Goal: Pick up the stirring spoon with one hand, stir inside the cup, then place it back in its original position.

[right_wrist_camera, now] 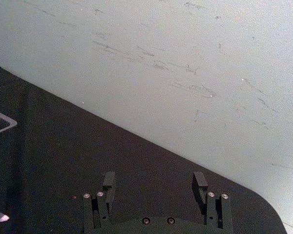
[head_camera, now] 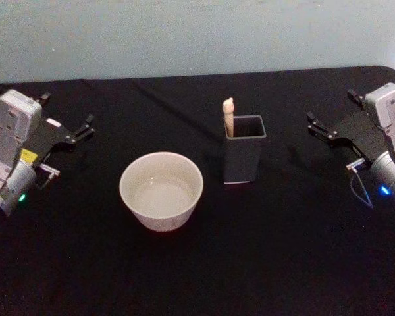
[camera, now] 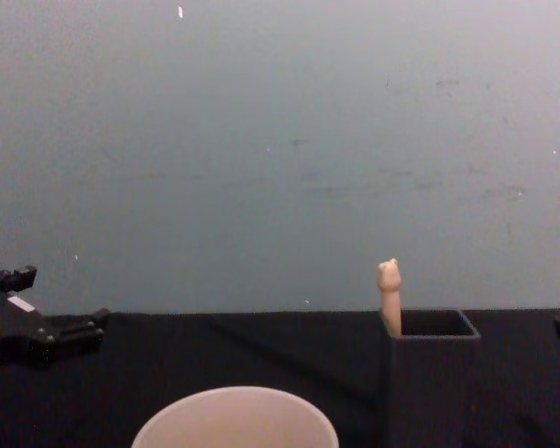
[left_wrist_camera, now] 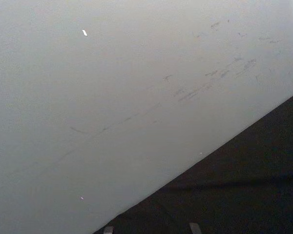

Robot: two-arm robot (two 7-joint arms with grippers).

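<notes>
The small stirring spoon (head_camera: pixel 228 117) stands in the dark grey, square-mouthed box holder (head_camera: pixel 243 160), in the mouth's far left corner. Its long axis is close to upright. The pale beige handle points up, with its rounded knob tip clear of the rim, and the metal bowl is down inside, hidden by the holder's walls. In the chest view the handle (camera: pixel 389 297) rises from the holder (camera: pixel 431 383) at that same corner, with a slight lean to the left.

The wide, round, cream-white cup (head_camera: pixel 161 190) sits just left of the holder and a little nearer the robot, apart from it. Its mouth is up and its inside looks pale and smooth.

The black left gripper (head_camera: pixel 87 127), with a small white label on its body, rests at the table's left side, well apart from the cup. Its fingers are spread and hold nothing. The black right gripper (head_camera: pixel 313 125) sits at the right side, well apart from the holder. In the right wrist view its fingers (right_wrist_camera: pixel 109 182) are parted over bare cloth, with nothing between them.

Everything stands on a table (head_camera: pixel 263 263) covered in matt black cloth, whose far right corner is rounded. Behind it is a plain pale grey-blue wall (camera: pixel 280 140), marked with faint scuffs and scratches.
</notes>
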